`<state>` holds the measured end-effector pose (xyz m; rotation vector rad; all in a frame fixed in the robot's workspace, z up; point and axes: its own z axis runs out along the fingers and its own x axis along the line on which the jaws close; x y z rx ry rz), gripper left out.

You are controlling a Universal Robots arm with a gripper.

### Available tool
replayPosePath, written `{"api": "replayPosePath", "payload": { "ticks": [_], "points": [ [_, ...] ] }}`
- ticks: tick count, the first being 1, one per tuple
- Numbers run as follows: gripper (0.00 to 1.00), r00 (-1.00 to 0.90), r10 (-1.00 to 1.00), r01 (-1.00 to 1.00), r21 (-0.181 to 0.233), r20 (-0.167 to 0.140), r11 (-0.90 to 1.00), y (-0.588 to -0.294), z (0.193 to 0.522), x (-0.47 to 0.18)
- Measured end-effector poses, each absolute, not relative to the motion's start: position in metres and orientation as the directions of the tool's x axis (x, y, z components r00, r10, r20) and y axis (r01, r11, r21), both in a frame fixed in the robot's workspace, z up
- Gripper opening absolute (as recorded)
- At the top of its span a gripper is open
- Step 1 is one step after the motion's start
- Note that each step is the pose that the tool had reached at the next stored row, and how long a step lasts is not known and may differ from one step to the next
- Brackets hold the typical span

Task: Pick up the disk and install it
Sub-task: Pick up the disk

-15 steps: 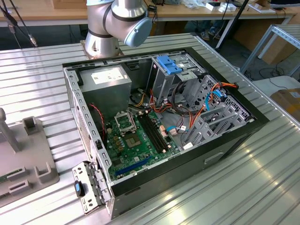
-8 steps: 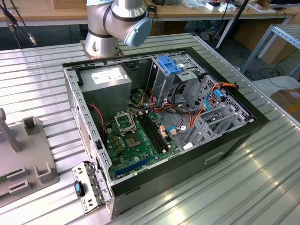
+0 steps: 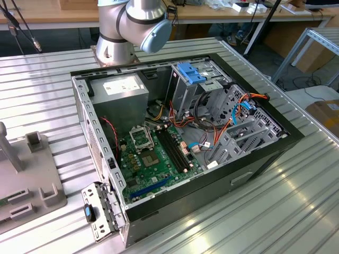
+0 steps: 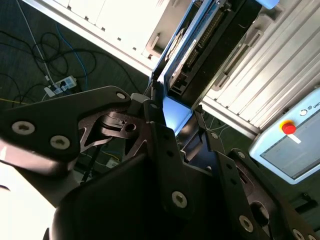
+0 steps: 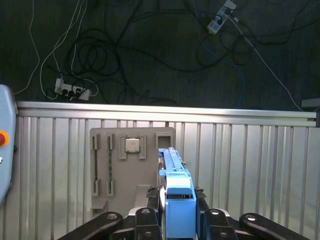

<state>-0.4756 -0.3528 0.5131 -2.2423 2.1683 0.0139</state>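
Note:
The disk is a flat dark drive with bright blue rails and a blue tab, standing on edge between my fingers. In the first wrist view my gripper is shut on the disk's tab end, over the grey holder plate. In the second wrist view the disk reaches away from the gripper, with dark fingers pressed against its blue end. The open computer case lies on the ribbed table in the exterior view, with its drive cage at the far side.
The holder plate carries a processor chip and several slots. A pendant with a red button lies on the table beside it. Cables and a power strip lie on the floor past the table edge. The arm's base stands behind the case.

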Motion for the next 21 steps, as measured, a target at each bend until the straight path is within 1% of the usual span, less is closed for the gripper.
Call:
{"api": "replayPosePath", "payload": {
  "ticks": [21],
  "points": [
    [0.37,0.034,-0.999,-0.999,-0.010,-0.022,-0.034,-0.353,0.513,-0.435]
  ]
}}
